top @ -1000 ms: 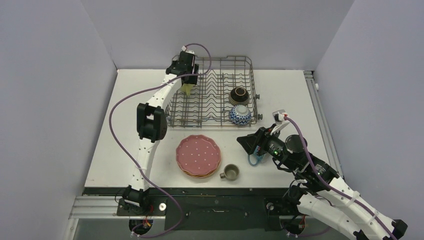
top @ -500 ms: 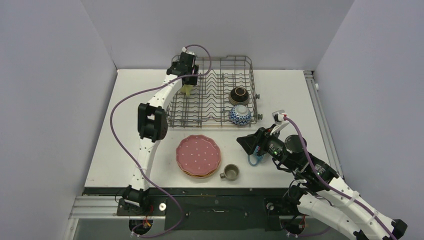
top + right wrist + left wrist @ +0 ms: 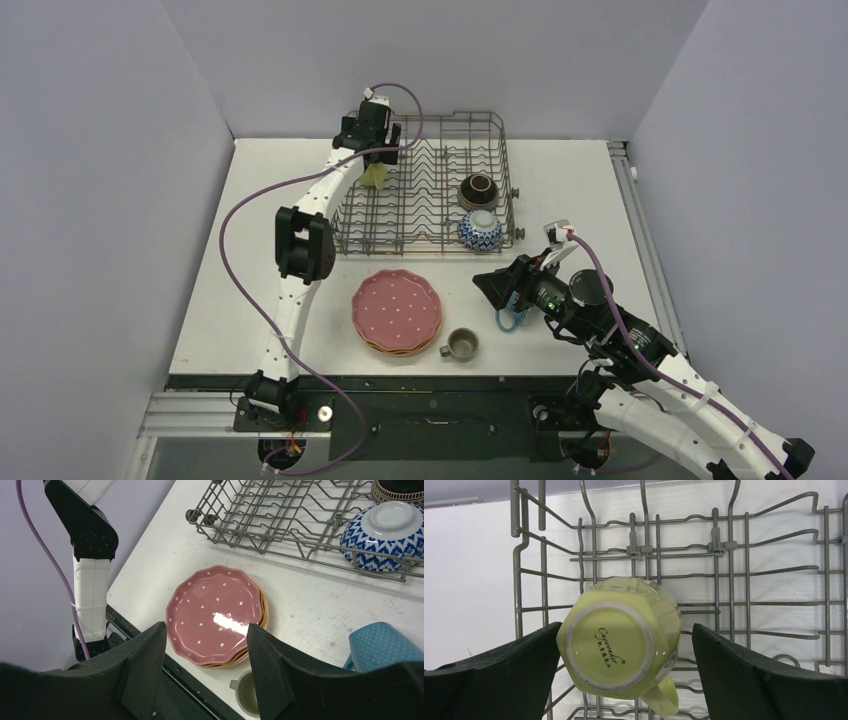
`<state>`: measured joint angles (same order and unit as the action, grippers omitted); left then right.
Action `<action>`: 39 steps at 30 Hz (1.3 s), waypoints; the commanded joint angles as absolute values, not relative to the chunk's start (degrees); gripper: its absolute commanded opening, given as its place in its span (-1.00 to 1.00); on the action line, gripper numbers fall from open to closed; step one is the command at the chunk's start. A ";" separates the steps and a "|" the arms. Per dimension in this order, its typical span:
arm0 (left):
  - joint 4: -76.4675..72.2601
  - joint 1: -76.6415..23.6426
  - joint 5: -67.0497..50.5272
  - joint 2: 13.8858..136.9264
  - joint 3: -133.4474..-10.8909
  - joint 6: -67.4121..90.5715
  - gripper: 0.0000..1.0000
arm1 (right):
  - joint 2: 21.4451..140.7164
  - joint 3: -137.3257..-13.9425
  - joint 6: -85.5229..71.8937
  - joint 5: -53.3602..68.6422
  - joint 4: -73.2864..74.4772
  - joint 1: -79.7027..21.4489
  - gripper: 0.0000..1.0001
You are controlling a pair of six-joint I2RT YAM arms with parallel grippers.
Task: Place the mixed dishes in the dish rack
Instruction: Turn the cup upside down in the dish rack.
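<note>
Top external: the left end effector (image 3: 377,163) hangs over the far left corner of the dish rack (image 3: 420,243). The right end effector (image 3: 492,286) hovers above the counter (image 3: 250,250) beside the blue mug (image 3: 511,320).

Left wrist: its fingers are spread wide around the yellow mug (image 3: 619,640), which sits upside down in the rack, ungripped.

Right wrist: the jaws are partly parted and empty above the pink plate (image 3: 215,612).

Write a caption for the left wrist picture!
Upside-down yellow ceramic mug in the grey wire dish rack, between the open jaws of the left gripper.
</note>
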<state>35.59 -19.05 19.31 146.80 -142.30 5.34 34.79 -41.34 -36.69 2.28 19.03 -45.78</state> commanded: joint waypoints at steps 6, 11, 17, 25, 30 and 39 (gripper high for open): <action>31.29 -19.78 20.52 141.01 -142.76 3.80 0.93 | 34.88 -41.03 -36.73 1.40 17.87 -45.74 0.13; 31.07 -20.61 21.98 139.32 -141.67 2.55 0.93 | 34.71 -41.99 -36.47 0.88 19.27 -45.79 0.13; 30.82 -21.66 25.53 136.81 -139.22 0.43 0.93 | 34.55 -43.31 -35.84 -0.56 21.31 -45.87 0.14; 29.33 -23.64 29.11 131.47 -133.47 -2.82 0.93 | 36.21 -46.43 -35.17 -6.12 27.45 -45.81 0.14; 26.80 -25.76 28.80 125.17 -126.05 -1.06 0.93 | 37.73 -48.67 -35.82 -11.78 32.59 -45.75 0.14; 25.07 -29.98 24.43 113.81 -114.19 7.12 0.93 | 40.14 -48.06 -39.10 -21.33 39.32 -45.46 0.14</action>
<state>29.41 -28.29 26.72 122.21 -118.04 2.72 39.31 -47.05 -37.17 -14.24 35.68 -45.78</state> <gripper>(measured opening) 0.963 0.569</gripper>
